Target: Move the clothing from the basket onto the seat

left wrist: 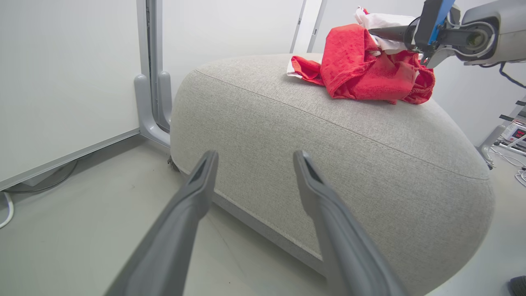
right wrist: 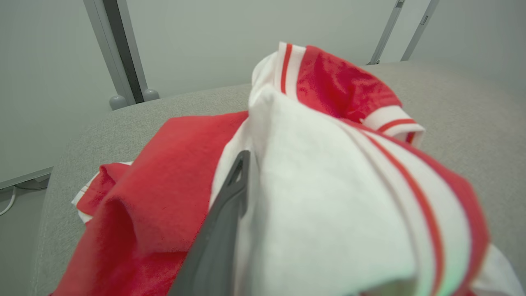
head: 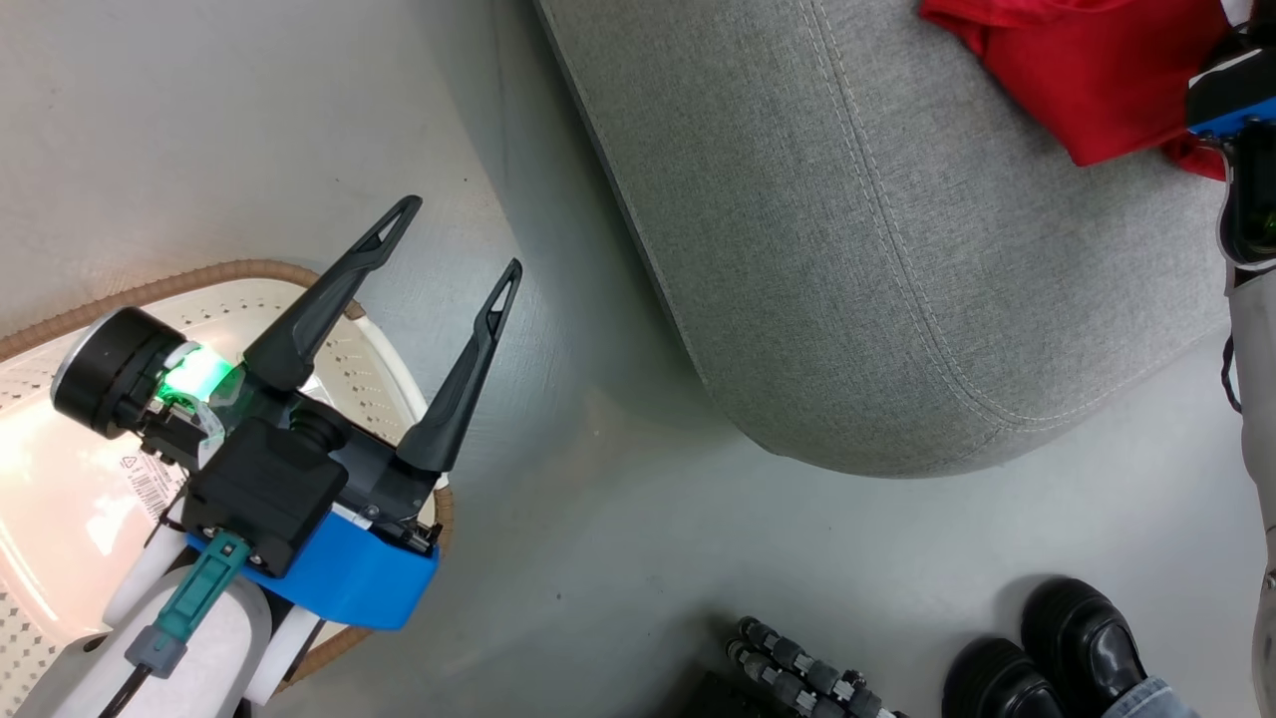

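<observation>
**Head view.** Noted left gripper [head: 461, 236] hovering over the basket [head: 199, 274] at lower left, fingers spread wide, nothing between them. Noted the seat [head: 847, 249] across the upper middle, set apart from the basket by a strip of floor [head: 598, 558]. Spotted clothing [head: 1087, 70] heaped on the seat's top, at the frame's upper right corner. Logged a person's black shoes [head: 1082, 628] on the floor at lower right.

**Left wrist view.** Looking along the spread left fingers at the seat's side. Saw the clothing piled on the seat's top: red mass resting on the fabric, white part raised to the right gripper [left wrist: 384, 33], dark fingers running into the cloth.

**Right wrist view.** Saw one finger [right wrist: 230, 197] lying against a white panel, the other buried under fabric draped over it. Cannot tell whether clamped on the cloth or slightly parted.

**Handling, as judgement.** Judged light, limp, crumpling freely. Not fragile, not slippery, but prone to snag on fingertips and trail loose ends. Best taken at a thick bunched fold or the striped ribbed band, pinched deep, not at a single thin edge. Worth lifting clear before swinging away, in case of cloth clinging to a finger.
</observation>
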{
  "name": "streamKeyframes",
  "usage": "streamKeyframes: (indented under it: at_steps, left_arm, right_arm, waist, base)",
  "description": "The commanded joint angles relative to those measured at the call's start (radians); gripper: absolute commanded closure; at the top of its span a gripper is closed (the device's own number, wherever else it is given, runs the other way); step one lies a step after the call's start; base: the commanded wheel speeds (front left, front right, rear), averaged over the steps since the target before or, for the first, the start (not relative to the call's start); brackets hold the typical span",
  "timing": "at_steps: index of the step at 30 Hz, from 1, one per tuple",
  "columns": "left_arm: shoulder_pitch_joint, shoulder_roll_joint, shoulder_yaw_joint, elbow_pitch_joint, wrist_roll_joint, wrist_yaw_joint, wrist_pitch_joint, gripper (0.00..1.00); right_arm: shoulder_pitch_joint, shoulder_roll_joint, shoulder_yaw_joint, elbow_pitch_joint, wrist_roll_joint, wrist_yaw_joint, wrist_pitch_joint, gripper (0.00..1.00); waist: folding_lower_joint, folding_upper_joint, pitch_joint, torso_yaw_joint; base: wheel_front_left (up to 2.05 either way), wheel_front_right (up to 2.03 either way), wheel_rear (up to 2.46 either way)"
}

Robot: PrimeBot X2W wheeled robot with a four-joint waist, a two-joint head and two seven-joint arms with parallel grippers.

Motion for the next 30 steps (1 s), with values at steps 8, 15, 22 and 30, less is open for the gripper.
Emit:
streamKeyframes:
  at_steps: [8, 15, 22, 30]
  left_arm:
    - [-0.020, -0.007, -0.009, 0.017, -0.009, -0.002, -0.016, 0.00]
    - [-0.027, -0.024, -0.021, 0.047, -0.019, -0.005, -0.037, 0.00]
    - [-0.028, -0.056, -0.035, 0.101, -0.036, -0.005, -0.076, 0.00]
    - [-0.013, -0.113, -0.057, 0.195, -0.063, -0.004, -0.151, 0.00]
  right_arm:
    - [-0.008, -0.008, -0.033, 0.014, -0.011, 0.001, -0.008, 0.00]
    - [0.042, 0.000, -0.049, -0.009, -0.025, 0.001, -0.008, 0.00]
    - [0.101, 0.005, -0.039, -0.025, -0.046, 0.001, -0.008, 0.00]
    - [0.188, 0.004, -0.045, -0.059, -0.046, 0.001, -0.008, 0.00]
  waist:
    - [-0.0001, -0.0001, -0.023, 0.011]
    - [-0.0001, -0.0001, -0.065, 0.022]
    - [-0.0001, -0.0001, -0.124, 0.043]
    - [-0.0001, -0.0001, -0.220, 0.087]
  base:
    - [0.00, 0.00, 0.00]
    - [0.00, 0.00, 0.00]
    - [0.00, 0.00, 0.00]
    - [0.00, 0.00, 0.00]
